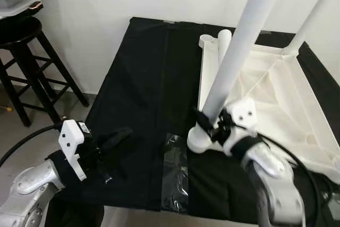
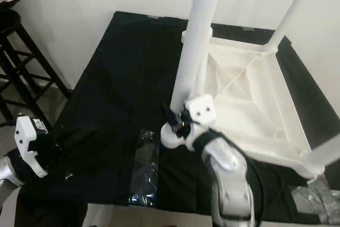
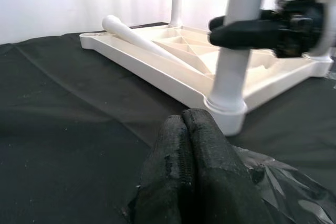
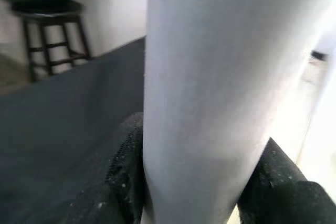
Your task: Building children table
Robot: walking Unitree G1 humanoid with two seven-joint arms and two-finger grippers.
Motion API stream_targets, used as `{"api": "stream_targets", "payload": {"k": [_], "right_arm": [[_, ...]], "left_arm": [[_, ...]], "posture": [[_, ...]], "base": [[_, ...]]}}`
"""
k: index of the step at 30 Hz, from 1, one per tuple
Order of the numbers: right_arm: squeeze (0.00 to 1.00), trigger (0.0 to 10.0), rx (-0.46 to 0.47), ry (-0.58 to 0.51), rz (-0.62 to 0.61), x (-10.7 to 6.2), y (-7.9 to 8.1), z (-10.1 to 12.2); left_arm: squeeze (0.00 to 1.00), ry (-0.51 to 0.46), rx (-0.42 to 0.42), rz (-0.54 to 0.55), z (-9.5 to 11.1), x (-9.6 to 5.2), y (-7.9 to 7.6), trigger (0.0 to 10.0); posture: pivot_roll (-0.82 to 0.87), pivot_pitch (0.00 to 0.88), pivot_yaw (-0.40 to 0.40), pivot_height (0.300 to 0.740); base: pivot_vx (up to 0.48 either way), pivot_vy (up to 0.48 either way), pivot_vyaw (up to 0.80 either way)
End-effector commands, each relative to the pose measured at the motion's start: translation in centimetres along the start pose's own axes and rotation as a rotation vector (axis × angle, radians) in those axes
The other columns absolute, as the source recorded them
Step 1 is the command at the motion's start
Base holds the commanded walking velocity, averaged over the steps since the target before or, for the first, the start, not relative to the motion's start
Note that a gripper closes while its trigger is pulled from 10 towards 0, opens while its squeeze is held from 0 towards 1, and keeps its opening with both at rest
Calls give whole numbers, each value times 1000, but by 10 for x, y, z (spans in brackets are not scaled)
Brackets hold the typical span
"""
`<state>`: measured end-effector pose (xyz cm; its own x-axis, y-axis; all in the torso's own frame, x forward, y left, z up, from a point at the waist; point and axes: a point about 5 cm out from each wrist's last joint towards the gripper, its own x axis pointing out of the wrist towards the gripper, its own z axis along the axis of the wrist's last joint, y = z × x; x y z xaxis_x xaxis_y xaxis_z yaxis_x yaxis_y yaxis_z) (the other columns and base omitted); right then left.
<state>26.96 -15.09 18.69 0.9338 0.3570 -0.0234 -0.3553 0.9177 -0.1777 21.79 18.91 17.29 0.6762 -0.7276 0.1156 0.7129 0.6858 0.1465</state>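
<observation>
One leg (image 1: 234, 57) stands in the near-left socket (image 1: 199, 142), clamped by the right hand (image 1: 212, 125); keep it vertical, twisting home; left hand (image 1: 114, 137) pinched empty.

Bright, even indoor light with soft shadows; wrist views blur up close.

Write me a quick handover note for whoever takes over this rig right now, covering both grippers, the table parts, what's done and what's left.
Right gripper: shut on the near-left leg, low down, just above its corner socket.
Left gripper: shut, holding nothing, resting over the black cloth to the left of the tabletop.
White tabletop lies upside down on the cloth. Three legs stand in their corners, including the held one and the far-right leg.
One loose leg lies at the far-left corner.
A clear plastic bag lies near the front edge.
Left: finish seating the held leg if needed, fit the loose leg, turn the table upright.
</observation>
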Motion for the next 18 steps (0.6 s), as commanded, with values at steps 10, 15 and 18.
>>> {"api": "stream_targets", "payload": {"k": [10, 15, 18], "right_arm": [[1000, 10000, 103, -181, 389, 38, -5, 34], [0, 10000, -20, -156, 618, 41, -5, 33], [0, 10000, -60, -96, 791, 42, -6, 25]], "left_arm": [[0, 9, -4, -1, -2, 1, -2, 10000], [0, 8, -3, -3, -3, 2, -2, 10000], [0, 7, -3, -2, -3, 3, -2, 10000]], "posture": [[87, 147, -86, 740], [91, 141, -82, 740], [100, 134, -78, 740]], "base": [[0, 0, 0], [0, 0, 0], [0, 0, 0]]}}
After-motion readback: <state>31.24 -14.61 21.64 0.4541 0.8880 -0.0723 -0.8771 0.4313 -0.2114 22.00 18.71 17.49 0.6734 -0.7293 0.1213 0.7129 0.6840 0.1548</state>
